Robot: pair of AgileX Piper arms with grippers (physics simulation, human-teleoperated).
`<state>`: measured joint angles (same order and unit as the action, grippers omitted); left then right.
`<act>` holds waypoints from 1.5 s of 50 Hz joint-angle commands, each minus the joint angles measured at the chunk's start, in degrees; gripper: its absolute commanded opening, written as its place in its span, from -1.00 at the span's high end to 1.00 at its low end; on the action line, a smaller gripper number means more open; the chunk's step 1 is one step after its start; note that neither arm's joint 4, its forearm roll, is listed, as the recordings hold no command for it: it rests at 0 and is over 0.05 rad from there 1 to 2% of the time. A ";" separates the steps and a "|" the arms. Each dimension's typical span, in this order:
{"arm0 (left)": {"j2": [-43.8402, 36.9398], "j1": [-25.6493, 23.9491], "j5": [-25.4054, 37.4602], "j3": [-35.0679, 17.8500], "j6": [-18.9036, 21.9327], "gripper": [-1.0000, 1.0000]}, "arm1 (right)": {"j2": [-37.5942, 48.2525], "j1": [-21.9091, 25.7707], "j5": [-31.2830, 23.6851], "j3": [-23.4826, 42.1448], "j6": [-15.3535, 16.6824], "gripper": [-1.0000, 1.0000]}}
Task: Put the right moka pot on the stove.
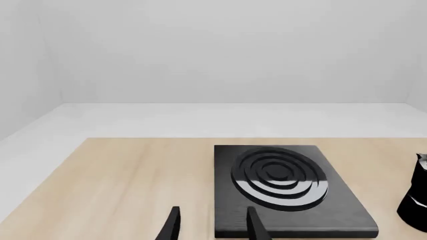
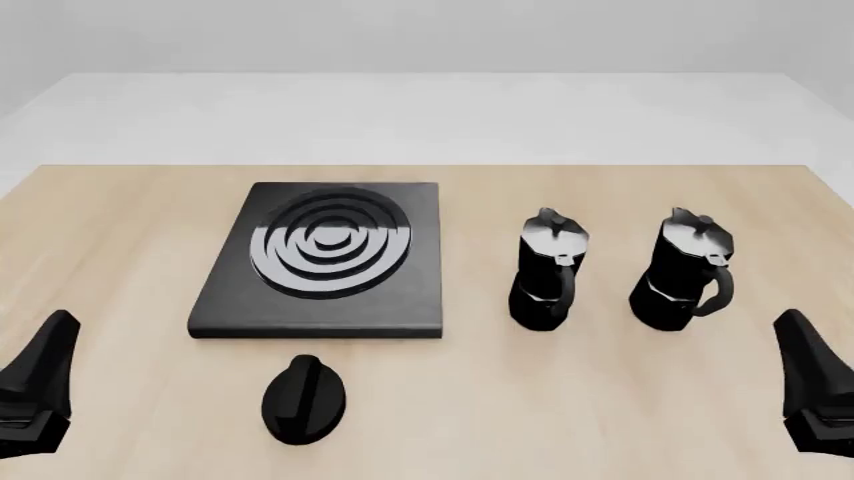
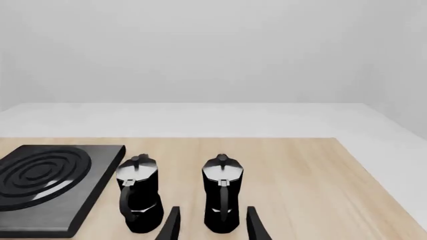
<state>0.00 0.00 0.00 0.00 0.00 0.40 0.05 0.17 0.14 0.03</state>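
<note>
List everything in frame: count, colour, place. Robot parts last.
stove: 1, black slab with silver-grey burner rings, left-centre of table.
dial knob: 1, black oval, near side of the stove, apart from it.
right moka pot: 1, black with grey-silver lid, upright, right side of table.
other moka pot: 1, same look, upright, between stove and right pot.
table: 1, light wood.
left gripper: 1, black, open, near the stove's near edge, holding nothing.
right gripper: 1, black, open, facing the right moka pot.

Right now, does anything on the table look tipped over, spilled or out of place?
Nothing stands out. Both moka pots, the right moka pot and its twin, stand upright, apart, lids shut. The stove lies flat with nothing on it, and nothing is spilled.
</note>
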 commanded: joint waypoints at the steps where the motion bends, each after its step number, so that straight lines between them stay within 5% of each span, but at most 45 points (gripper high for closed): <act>1: 0.00 0.00 0.00 0.00 0.00 -1.00 | 5.17 0.27 3.05 0.42 0.10 -1.00; 8: 0.00 0.00 0.00 0.00 0.00 -1.00 | 15.78 -1.28 7.25 4.46 0.48 -1.00; 10: 0.00 0.00 0.00 0.00 0.00 -1.00 | 28.19 -2.28 13.78 5.78 1.40 -1.00; 21: 0.00 0.00 0.00 0.00 0.00 -1.00 | 38.66 -1.62 20.15 6.95 -0.19 -1.00; 75: 0.00 0.00 0.00 0.00 0.00 -1.00 | 70.31 -3.18 44.44 6.10 -2.63 -1.00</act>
<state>0.00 0.00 0.00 0.00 0.00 65.45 -2.82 40.34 6.50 -2.23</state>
